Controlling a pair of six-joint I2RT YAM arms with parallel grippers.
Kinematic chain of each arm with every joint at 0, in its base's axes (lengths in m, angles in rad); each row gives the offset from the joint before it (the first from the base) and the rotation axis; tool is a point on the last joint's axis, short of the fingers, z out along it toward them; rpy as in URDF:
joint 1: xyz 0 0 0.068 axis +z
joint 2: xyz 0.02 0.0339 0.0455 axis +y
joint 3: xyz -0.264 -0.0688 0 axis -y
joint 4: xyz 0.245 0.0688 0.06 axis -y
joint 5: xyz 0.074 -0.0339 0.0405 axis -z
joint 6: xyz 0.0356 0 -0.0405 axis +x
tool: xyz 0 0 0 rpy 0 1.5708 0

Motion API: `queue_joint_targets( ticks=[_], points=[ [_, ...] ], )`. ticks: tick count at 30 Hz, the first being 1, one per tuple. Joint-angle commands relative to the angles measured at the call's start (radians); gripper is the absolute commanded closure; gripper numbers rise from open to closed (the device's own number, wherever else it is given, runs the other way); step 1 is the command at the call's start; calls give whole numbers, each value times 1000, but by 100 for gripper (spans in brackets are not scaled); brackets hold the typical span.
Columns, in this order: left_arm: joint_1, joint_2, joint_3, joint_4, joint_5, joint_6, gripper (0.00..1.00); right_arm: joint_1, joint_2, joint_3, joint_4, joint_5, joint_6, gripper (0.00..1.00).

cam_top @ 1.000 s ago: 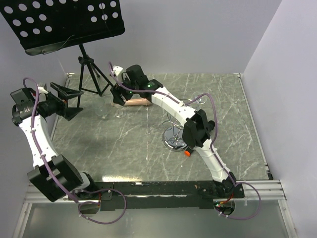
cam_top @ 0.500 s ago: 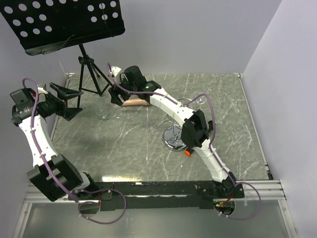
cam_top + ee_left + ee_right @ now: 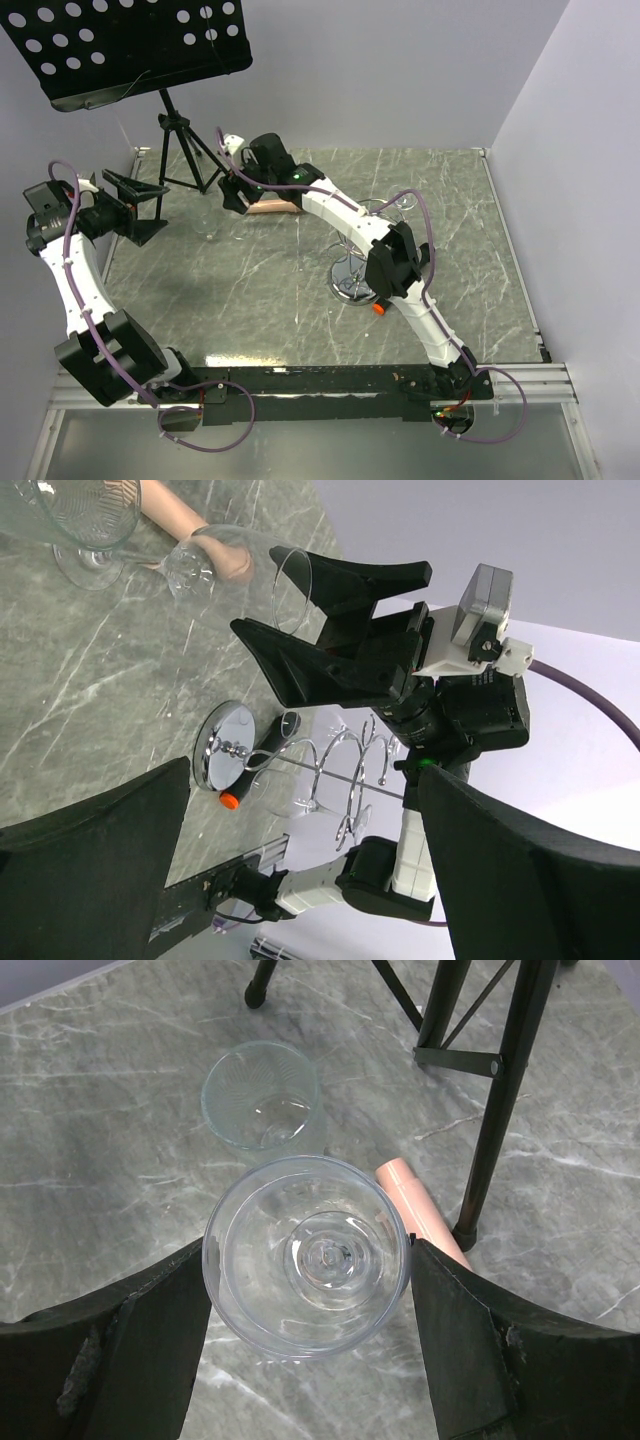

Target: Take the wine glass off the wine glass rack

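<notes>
The clear wine glass point(image 3: 306, 1256) stands upright between my right gripper's point(image 3: 310, 1260) fingers, which press on both sides of its bowl. I look straight down into it. In the top view that gripper point(image 3: 238, 195) is at the far left-middle of the table. The left wrist view shows the same glass point(image 3: 285, 585) in the black fingers. The chrome wine glass rack point(image 3: 350, 275) stands mid-table under the right arm, with another glass point(image 3: 300, 802) hanging from its wire arms. My left gripper point(image 3: 135, 200) hovers open at the left edge, holding nothing.
A ribbed glass point(image 3: 262, 1095) stands on the marble just beyond the held one. A pink cylinder point(image 3: 420, 1210) lies beside it. The black music stand's tripod legs point(image 3: 495, 1090) are close on the far side. A black marker with an orange cap point(image 3: 380, 308) lies by the rack's base.
My right gripper has shifted slightly toward the back with the wine glass, which still shows faintly below it in the top view. The left arm has barely moved.
</notes>
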Motion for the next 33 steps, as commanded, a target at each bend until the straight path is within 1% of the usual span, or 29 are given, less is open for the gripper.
queue_joint_targets(
  ticks=[1,5,8,11,14,18,19,27,31,33],
  points=[
    [6,-27,-3,16,14,-1,0,16,0,41,46,-7,20,38],
    [6,-30,-2,12,10,-3,0,19,-6,41,48,-15,27,36],
    [6,-35,-6,18,6,-10,0,17,-10,41,49,-10,29,31],
    [6,-35,-17,21,10,-16,0,19,-16,45,52,-12,24,23],
    [6,-36,-20,30,11,-26,0,17,-23,47,55,0,26,18],
    [6,-42,-31,41,6,-36,0,16,-39,48,60,19,33,7],
    [6,-44,-34,41,5,-38,0,16,-43,50,60,22,36,0],
    [6,-50,-45,27,-10,-21,0,9,-120,35,72,19,64,0],
    [0,-41,-8,-16,-44,51,0,3,-255,-49,81,4,61,0],
    [-32,-33,16,-19,-70,94,0,-7,-354,-129,84,-1,56,0]
  ],
)
